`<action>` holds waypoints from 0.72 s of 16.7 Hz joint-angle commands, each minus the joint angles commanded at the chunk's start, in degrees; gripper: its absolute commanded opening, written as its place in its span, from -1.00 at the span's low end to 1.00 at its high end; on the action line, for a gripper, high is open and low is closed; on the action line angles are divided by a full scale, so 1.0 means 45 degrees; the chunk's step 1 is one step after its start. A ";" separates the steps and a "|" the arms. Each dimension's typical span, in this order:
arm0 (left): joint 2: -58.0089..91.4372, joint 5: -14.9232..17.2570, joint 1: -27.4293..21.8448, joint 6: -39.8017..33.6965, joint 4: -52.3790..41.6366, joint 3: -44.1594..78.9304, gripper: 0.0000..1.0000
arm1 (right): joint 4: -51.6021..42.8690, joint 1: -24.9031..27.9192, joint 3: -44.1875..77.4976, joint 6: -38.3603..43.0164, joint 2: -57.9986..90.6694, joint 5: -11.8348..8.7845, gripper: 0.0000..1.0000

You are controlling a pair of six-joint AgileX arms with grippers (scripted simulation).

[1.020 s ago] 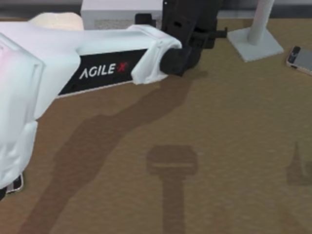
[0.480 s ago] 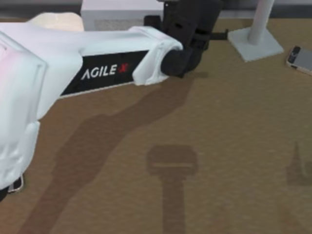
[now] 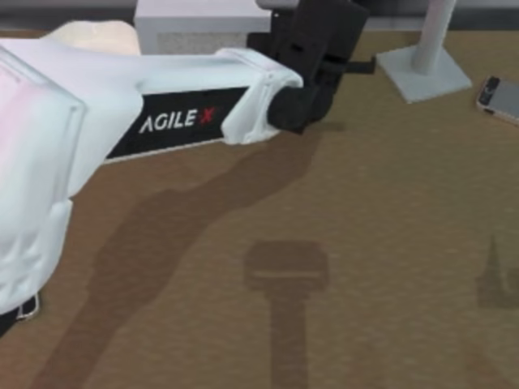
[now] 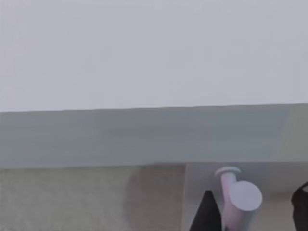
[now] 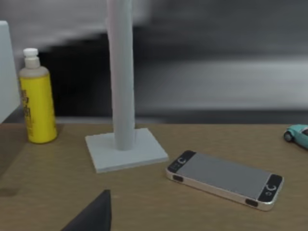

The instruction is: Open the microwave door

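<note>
reaching across the surface (image 3: 365, 243), the left gripper (image 3: 324, 49) is at the microwave (image 3: 195, 20); cannot tell how its fingers stand.

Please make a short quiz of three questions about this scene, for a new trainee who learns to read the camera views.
1. True or false: the left arm reaches across the table to the microwave at the far edge.
2. Which thing lies flat on the table beside the square base of the grey pole? A) a spoon B) a phone C) a cup
3. Fill in: the bottle by the pole is ____ in colour.

Key
1. True; the left gripper is at the microwave's front.
2. B
3. Yellow
</note>
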 joint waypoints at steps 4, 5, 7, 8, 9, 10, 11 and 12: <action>0.0365 0.0203 0.0040 -0.0203 -0.0849 0.0826 -1.00 | 0.0000 0.0000 0.0000 0.0000 0.0000 0.0000 1.00; 0.0576 0.0327 0.0072 -0.0325 -0.1395 0.1323 -1.00 | 0.0000 0.0000 0.0000 0.0000 0.0000 0.0000 1.00; 0.1084 0.0648 0.0160 -0.0639 -0.2851 0.2570 -1.00 | 0.0000 0.0000 0.0000 0.0000 0.0000 0.0000 1.00; 0.1366 0.0845 0.0216 -0.0825 -0.3747 0.3298 -1.00 | 0.0000 0.0000 0.0000 0.0000 0.0000 0.0000 1.00; 0.1655 0.1061 0.0279 -0.1025 -0.4720 0.4069 -1.00 | 0.0000 0.0000 0.0000 0.0000 0.0000 0.0000 1.00; 0.1942 0.1294 0.0347 -0.1236 -0.5754 0.4869 -1.00 | 0.0000 0.0000 0.0000 0.0000 0.0000 0.0000 1.00; 0.2219 0.1543 0.0423 -0.1453 -0.6829 0.5687 -1.00 | 0.0000 0.0000 0.0000 0.0000 0.0000 0.0000 1.00; 0.2483 0.1802 0.0503 -0.1674 -0.7915 0.6508 -1.00 | 0.0000 0.0000 0.0000 0.0000 0.0000 0.0000 1.00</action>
